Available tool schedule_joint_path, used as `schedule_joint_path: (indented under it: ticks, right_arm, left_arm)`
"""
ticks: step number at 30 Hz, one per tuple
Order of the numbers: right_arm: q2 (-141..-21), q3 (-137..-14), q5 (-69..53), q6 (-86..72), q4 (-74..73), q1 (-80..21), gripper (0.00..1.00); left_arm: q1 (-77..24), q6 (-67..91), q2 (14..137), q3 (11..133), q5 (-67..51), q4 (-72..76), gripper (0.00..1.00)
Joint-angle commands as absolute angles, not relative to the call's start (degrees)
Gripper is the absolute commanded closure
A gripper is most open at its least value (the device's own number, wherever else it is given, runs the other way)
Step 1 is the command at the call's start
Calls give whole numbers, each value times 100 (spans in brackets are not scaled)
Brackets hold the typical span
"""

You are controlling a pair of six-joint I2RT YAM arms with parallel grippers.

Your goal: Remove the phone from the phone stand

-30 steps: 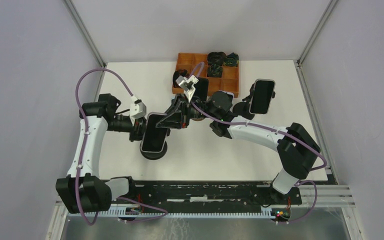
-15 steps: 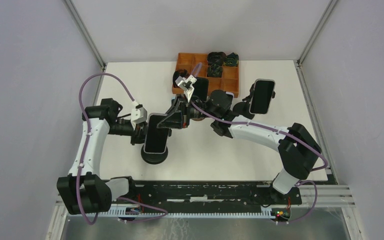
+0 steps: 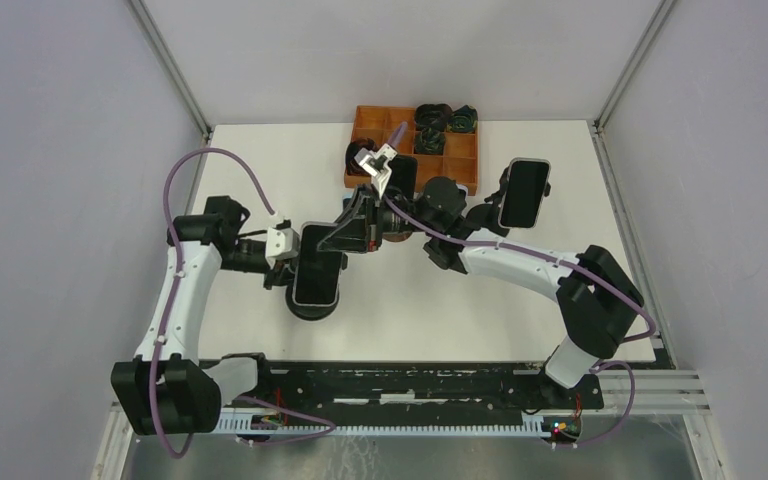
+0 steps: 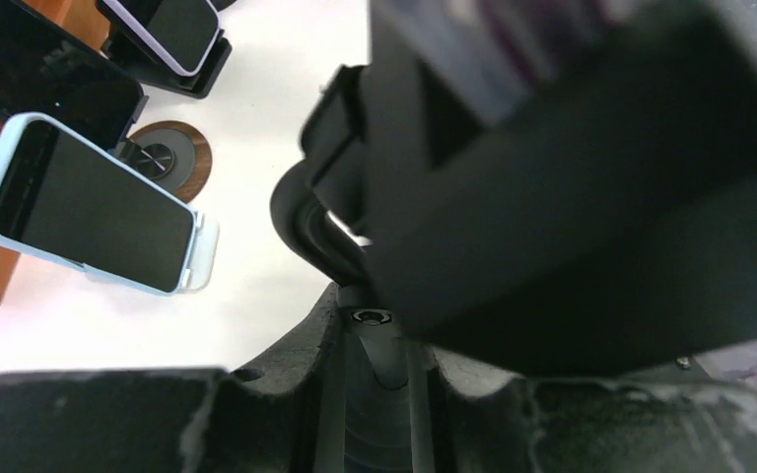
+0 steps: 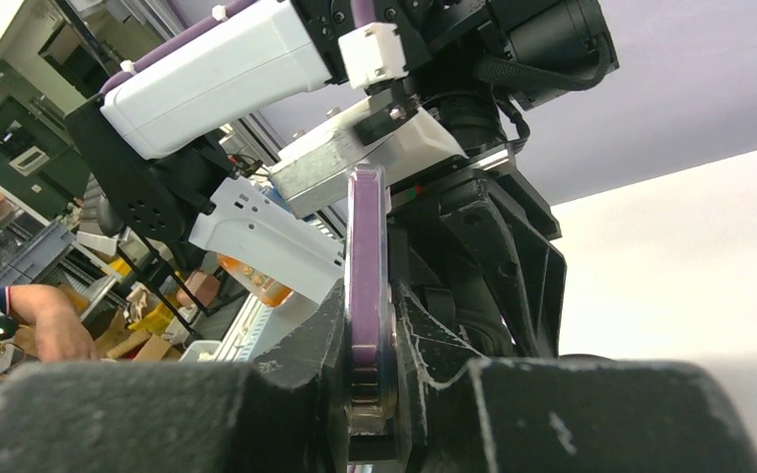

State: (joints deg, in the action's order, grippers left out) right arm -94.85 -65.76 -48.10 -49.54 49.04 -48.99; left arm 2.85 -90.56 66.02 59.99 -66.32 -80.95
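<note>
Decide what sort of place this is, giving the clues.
Probably a robotics lab test cell: a white table boxed in by grey panels, two robot arms bolted along its near edge, and cluttered workshop shelving beyond.

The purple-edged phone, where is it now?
The phone sits left of centre in the top view, over the black stand, between the left gripper and the right gripper, which clamps its edge.

Phone (image 3: 317,272) on the phone stand (image 3: 310,309) left of centre; tray (image 3: 460,168) behind it; 2nd phone (image 3: 525,192) to the right
</note>
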Motion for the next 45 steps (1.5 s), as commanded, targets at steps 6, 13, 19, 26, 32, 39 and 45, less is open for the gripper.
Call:
schedule_joint_path:
  ticks: [6, 13, 19, 26, 32, 39, 45]
  right_arm:
    - [-8989, -6755, -3508, -5238, 7154, -4348, 100]
    - [-8749, -6539, -3444, -5313, 7585, -4290, 100]
    - [-8566, -6442, -3410, -5324, 7723, -4203, 100]
    - [-8596, -6400, -3400, -5561, 8030, -4154, 100]
    - [-8530, -6369, -3404, -5699, 8243, -4146, 100]
    - [-8490, -6302, -3383, -5715, 8332, -4129, 100]
    - [-8577, -6359, -3228, -5700, 8541, -4109, 100]
  left_arm:
    - [65, -9930, 6520, 5908, -5602, -8369, 98]
    - [70, -9921, 6521, 5787, -5419, -8197, 98]
    - [69, -10032, 6464, 5616, -5221, -8104, 98]
    - [64, -10133, 6408, 5440, -4997, -7931, 98]
    - [70, -10089, 6364, 5173, -4775, -7643, 98]
    - [66, -10049, 6345, 5011, -4640, -7462, 98]
    - [70, -10209, 6254, 4907, -4516, -7473, 98]
